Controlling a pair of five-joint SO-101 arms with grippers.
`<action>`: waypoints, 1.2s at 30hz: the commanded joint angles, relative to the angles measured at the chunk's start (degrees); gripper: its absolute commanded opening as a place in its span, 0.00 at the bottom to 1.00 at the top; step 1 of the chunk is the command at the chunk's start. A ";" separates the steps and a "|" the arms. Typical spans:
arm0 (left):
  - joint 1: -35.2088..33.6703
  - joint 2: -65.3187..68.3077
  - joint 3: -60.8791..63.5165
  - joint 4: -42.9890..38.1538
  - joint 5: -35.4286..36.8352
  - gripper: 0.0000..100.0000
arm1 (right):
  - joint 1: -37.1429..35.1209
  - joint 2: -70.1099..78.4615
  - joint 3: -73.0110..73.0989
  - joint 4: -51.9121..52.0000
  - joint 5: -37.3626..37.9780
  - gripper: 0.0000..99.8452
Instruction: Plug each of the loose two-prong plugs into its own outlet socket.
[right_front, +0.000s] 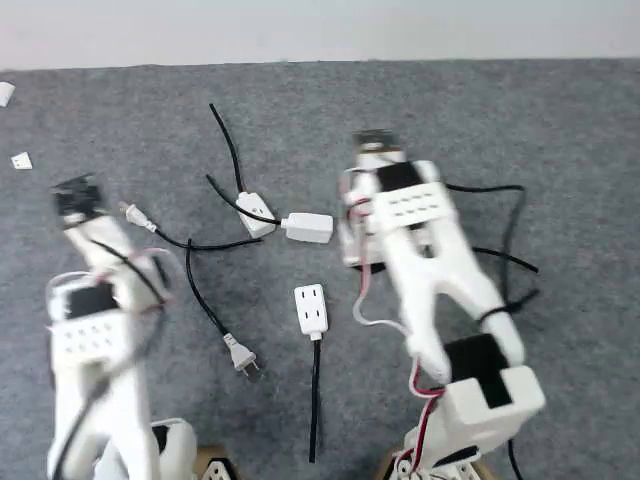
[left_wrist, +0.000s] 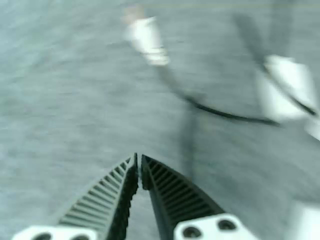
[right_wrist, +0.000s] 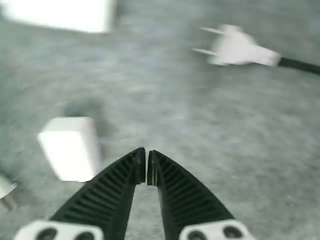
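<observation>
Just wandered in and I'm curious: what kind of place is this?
Likely a robotics lab workbench: two white robot arms stand at a grey mat, with loose plugs and outlet sockets laid out, seemingly for practice.

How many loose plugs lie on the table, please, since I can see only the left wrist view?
Observer: Two in the high view: a far plug on the left side and a near plug closer to the arms' bases.
Operator: Is a free socket near the nearer one?
Observer: Yes, an outlet strip lies beside it, nothing plugged in.
Operator: And the right gripper?
Observer: The right gripper is shut and empty in its wrist view.
</observation>
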 joint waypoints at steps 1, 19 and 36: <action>16.70 -13.71 3.74 0.53 3.87 0.01 | 7.69 -4.62 2.90 -3.21 0.70 0.01; 20.22 9.85 1.98 -12.92 4.84 0.02 | 15.60 2.68 7.91 -28.88 15.21 0.11; 20.31 14.95 3.21 -16.35 9.23 0.24 | 15.25 23.69 -15.82 -16.13 59.96 0.11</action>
